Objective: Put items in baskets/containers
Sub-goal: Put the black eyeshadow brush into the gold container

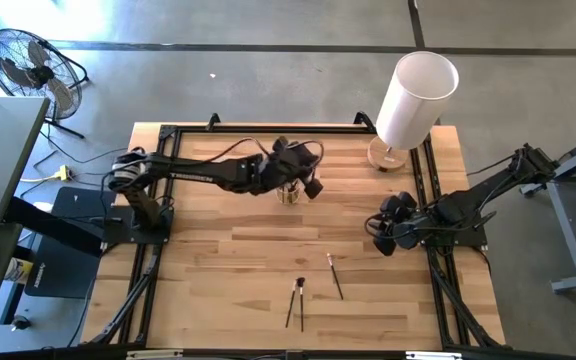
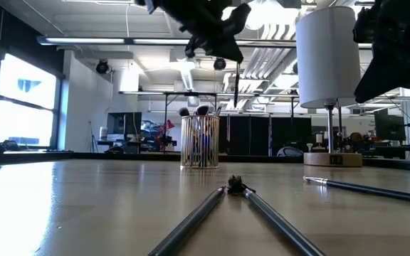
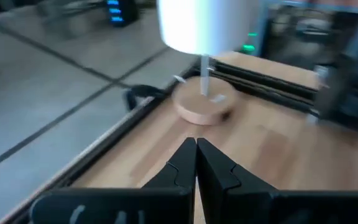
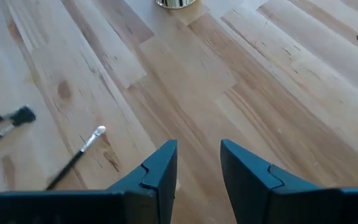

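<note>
- My left pincer [image 1: 303,178] hangs above the cup [image 1: 289,193], near the far side of the bench [image 1: 218,250]. Its fingers [image 3: 185,163] are pressed together, and in the low view a thin dark stick [image 2: 235,84] hangs straight down from it. I judge this is a brush which it grips, held upright so that it can drop handle-first into the cup.
- In the low view, that stick is a little to the side of the cup's mouth and well above the rim, so I think it is not yet lined up.
- The cup already holds several brushes standing upright, with the bristle tips above the rim. Upright they take less room, so more can go in.
- My right pincer [image 1: 386,238] waits over the right part of the bench, with the jaws apart and nothing between them. It looks toward the loose brushes, probably so it can take one next.
- Three brushes remain flat on the bench near its front edge: a crossed pair [image 1: 296,301] with dark tips touching, and a single pale-tipped brush [image 1: 335,275] just beside them.
- The white cylinder [image 1: 415,100] on its wooden base stands at the far right corner; it is not part of my job.
</note>
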Motion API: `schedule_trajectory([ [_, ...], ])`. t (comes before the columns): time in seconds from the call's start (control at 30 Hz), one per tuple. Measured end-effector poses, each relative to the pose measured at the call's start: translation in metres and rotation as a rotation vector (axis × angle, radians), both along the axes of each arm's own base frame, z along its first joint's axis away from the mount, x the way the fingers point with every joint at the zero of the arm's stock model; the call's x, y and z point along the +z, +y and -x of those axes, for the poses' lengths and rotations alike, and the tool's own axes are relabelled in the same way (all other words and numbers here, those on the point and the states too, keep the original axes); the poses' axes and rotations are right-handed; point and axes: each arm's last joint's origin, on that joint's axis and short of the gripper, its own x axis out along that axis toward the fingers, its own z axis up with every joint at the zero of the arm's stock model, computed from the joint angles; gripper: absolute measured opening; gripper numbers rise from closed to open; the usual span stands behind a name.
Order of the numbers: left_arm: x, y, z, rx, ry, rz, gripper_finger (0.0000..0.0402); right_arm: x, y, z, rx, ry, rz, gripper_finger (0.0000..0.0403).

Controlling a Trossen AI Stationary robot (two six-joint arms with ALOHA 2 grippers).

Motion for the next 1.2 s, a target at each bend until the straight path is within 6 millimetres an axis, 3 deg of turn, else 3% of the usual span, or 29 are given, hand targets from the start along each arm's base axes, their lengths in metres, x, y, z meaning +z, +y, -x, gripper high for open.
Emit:
schedule_trajectory([
  [0.1, 0.003, 0.013, 0.009, -0.084, -0.13, -0.01, 0.0, 0.0, 0.0, 0.0, -0.04, -0.017, -0.024, 0.0117],
  [0.37, -0.017, 0.045, 0.072, -0.271, -0.235, 0.015, 0.0, 0.002, -0.002, -0.001, -0.154, -0.087, -0.034, 0.0118],
  [0.47, -0.019, 0.053, 0.092, -0.356, -0.345, -0.066, 0.0, 0.004, -0.002, -0.003, -0.185, -0.129, -0.02, 0.0118],
  [0.57, -0.035, 0.06, 0.104, -0.411, -0.335, -0.138, 0.0, 0.006, -0.003, -0.005, -0.207, -0.176, -0.004, 0.0119],
  [0.67, -0.037, 0.064, 0.11, -0.465, -0.328, -0.242, 0.0, 0.008, -0.003, -0.007, -0.229, -0.216, 0.014, 0.0119],
  [0.87, -0.054, 0.064, 0.108, -0.518, -0.181, -0.275, 0.0, 0.013, -0.002, -0.011, -0.265, -0.302, 0.018, 0.0119],
  [1.2, -0.078, 0.065, 0.105, -0.556, -0.032, -0.186, 0.0002, 0.017, 0.0, -0.014, -0.268, -0.352, -0.02, 0.0119],
])
